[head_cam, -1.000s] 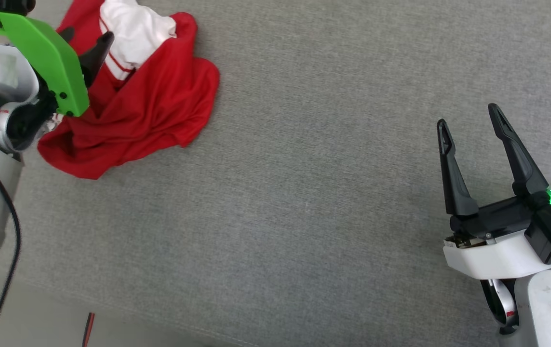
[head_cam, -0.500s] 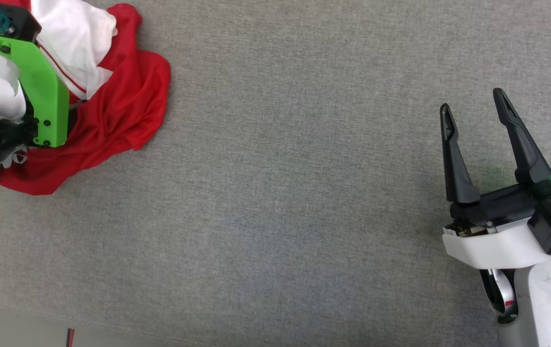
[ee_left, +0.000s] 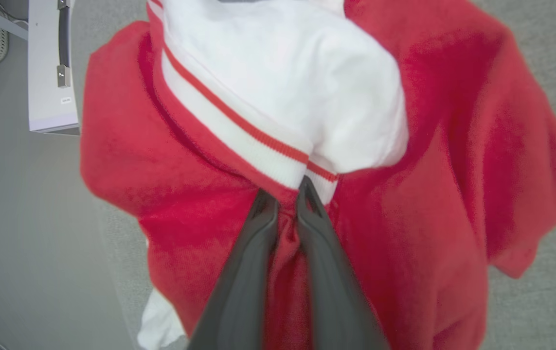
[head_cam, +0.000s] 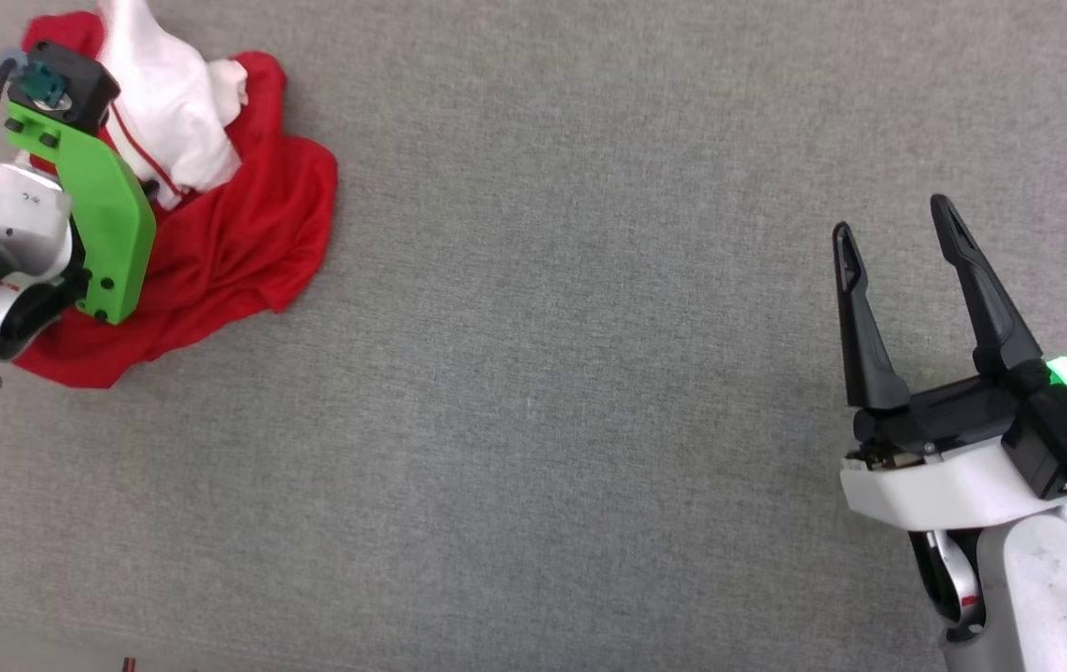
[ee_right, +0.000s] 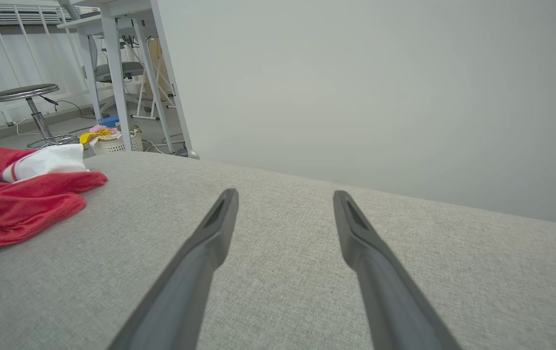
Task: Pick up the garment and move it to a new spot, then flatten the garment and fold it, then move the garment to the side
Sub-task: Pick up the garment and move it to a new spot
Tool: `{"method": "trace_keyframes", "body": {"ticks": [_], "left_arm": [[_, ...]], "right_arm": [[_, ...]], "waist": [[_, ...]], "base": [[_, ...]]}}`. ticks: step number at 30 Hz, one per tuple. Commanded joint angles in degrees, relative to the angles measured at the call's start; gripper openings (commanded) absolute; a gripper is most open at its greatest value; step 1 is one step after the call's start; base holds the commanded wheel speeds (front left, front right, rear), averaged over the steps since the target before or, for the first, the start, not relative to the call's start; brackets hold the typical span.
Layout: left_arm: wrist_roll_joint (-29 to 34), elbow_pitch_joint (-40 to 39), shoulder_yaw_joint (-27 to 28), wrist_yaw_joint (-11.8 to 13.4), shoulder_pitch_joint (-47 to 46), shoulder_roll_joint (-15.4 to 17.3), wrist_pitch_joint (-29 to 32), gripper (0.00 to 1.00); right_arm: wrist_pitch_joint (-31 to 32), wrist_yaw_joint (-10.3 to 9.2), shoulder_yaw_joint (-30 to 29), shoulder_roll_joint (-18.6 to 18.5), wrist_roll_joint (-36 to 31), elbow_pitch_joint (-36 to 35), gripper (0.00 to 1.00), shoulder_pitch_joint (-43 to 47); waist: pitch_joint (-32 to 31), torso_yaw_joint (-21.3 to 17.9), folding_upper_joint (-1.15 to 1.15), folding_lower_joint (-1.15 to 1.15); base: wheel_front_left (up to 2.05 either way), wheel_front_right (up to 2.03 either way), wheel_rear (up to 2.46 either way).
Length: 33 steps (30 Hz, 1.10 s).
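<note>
**Red garment (head_cam: 234,243) nipped by left tool (ee_left: 285,194); right tool (head_cam: 891,217) spread wide**

Head view, upper left of frame: the garment lies crumpled in a heap on the grey woven bench (head_cam: 533,392). Its red body is spread low, and a white sleeve (head_cam: 178,121) with striped trim is bunched on top. A green bracket (head_cam: 99,224) on the left arm covers the heap's left part.

Left wrist view: the left tool's two dark fingers (ee_left: 253,253) stand nearly together. A fold of red cloth is pinched between them just beneath the red-and-white trim, and the tips reach the trim's edge. The cloth is not yet raised off the bench.

Head view, centre: bare grey weave.

Head view, lower right: the right tool points up the frame with its jaws wide over bare weave, well apart from the garment.

Right wrist view: the garment sits at the far left edge. Beyond it, on the floor, are a stool (ee_right: 25,92), a basket (ee_right: 112,141) and white table legs (ee_right: 117,73).
</note>
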Motion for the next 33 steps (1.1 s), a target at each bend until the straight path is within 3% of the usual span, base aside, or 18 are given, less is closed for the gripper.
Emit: {"method": "trace_keyframes", "body": {"ticks": [1, 8, 17, 28, 33], "left_arm": [[0.81, -1.0, -0.28, -0.14, -1.84, 0.87, -2.2, 0.0], [2.16, -7.17, -2.99, -0.14, -5.47, 0.98, -8.91, 0.0], [6.05, -13.44, -7.34, -0.14, -9.12, -4.89, -13.12, 0.0], [8.79, -10.77, -19.22, -0.14, -11.7, -20.54, -15.33, 0.0], [10.46, -7.24, -20.76, -0.14, -10.27, -27.45, -16.22, 0.0]], "right_arm": [[-0.13, -0.04, -0.07, 0.22, 0.27, 0.24, 1.0, 0.92], [-0.13, -0.04, 0.04, 0.8, 1.15, 0.69, 1.0, 3.06], [-0.13, -0.04, -0.17, 0.98, 2.99, 0.41, 1.0, 4.36], [-0.13, -0.04, -1.62, 1.0, 5.5, -0.53, 1.0, 2.42], [-0.13, -0.04, -2.73, 1.0, 6.72, -1.15, 1.0, 1.2]], "waist": [[-4.02, 0.85, 0.0, 0.0], [-8.68, -0.11, 0.0, 0.0], [-11.2, -4.46, 0.0, 0.0], [-7.48, -12.1, 0.0, 0.0], [-5.22, -15.37, 0.0, 0.0]], "base": [[0.0, 0.0, 0.0], [0.0, 0.0, 0.0], [0.0, 0.0, 0.0], [0.0, 0.0, 0.0], [0.0, 0.0, 0.0]]}}
